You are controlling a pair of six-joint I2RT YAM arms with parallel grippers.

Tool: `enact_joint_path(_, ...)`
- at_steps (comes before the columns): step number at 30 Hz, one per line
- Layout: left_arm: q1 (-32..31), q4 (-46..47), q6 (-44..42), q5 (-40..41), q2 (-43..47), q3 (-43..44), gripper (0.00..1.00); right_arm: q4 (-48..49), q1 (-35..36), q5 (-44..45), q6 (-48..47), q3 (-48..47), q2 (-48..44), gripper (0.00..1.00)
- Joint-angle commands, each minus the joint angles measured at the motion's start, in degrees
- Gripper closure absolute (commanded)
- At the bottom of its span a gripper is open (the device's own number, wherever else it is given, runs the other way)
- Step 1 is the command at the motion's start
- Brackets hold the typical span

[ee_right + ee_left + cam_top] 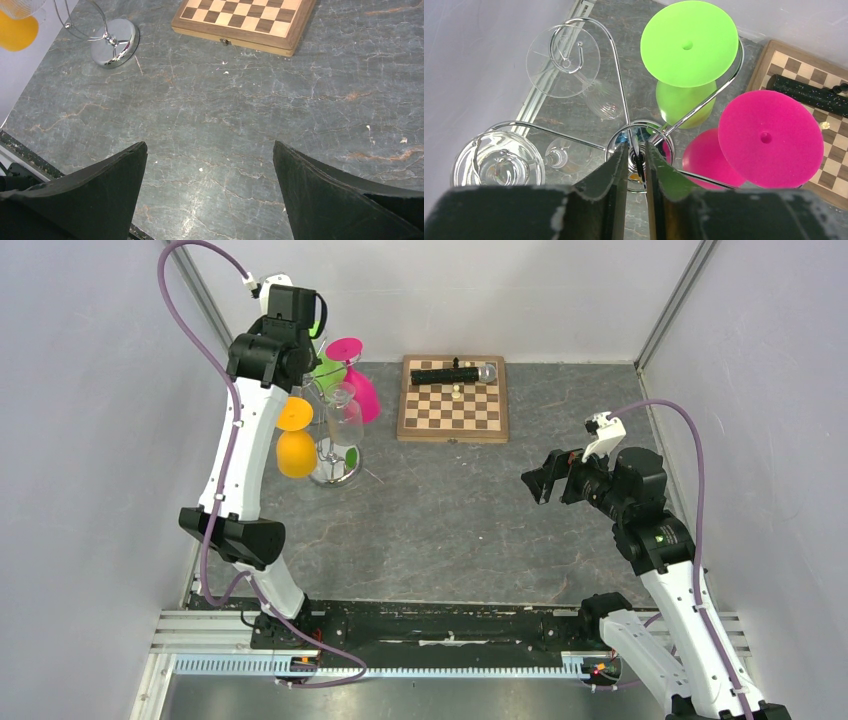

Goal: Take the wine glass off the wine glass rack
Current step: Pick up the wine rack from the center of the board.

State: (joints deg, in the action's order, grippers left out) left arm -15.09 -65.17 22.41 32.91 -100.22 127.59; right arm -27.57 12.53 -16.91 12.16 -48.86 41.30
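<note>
Holding the wine glass rack (335, 475) by its thin stem, the left tool (636, 148) is pinched tight.
A clear wine glass (563, 61), a green wine glass (689, 42) and a pink wine glass (765, 137) hang upside down on the rack's hooks. The right tool (210, 146) is spread wide above the surface (250, 125), well away from the rack.

This looks like a robot lab. A left robot arm (243, 445) and a right robot arm (668, 585) are bolted to a metal rail (440, 665) beside a grey desk (450, 530). Plain white walls (90, 390) stand around it.
</note>
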Motion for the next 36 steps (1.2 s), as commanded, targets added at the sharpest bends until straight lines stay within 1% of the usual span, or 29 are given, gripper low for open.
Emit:
enact_joint_path(1,0.59,0.21,-2.21,0.79,-0.08,2.48,0.78,2.12,0.12,-0.76,-0.21,0.25,-0.31,0.01)
enact_joint_path(3,0.58,0.22,-2.30,0.80,-0.06,2.49,0.85,2.21,0.12,-0.78,-0.12,0.34,-0.25,0.01)
enact_joint_path(5,0.59,0.14,-2.47,0.81,-0.15,2.49,0.97,2.29,0.12,-0.78,-0.04,0.43,-0.09,0.01)
enact_joint_path(6,0.59,0.21,-2.56,0.84,-0.15,2.49,0.98,2.31,0.13,-0.78,-0.03,0.48,-0.11,0.01)
enact_joint_path(12,0.63,0.62,-3.45,-0.52,-0.04,2.41,0.98,2.09,0.12,-0.90,0.03,0.36,-0.34,0.01)
enact_joint_path(25,0.59,2.55,-5.61,-4.77,3.92,2.92,0.98,1.65,0.12,-1.52,0.72,-0.25,-0.44,0.01)
enact_joint_path(36,0.50,2.45,-6.86,-5.99,6.49,3.33,0.98,-0.09,0.12,-1.56,0.84,-1.76,-0.83,0.01)
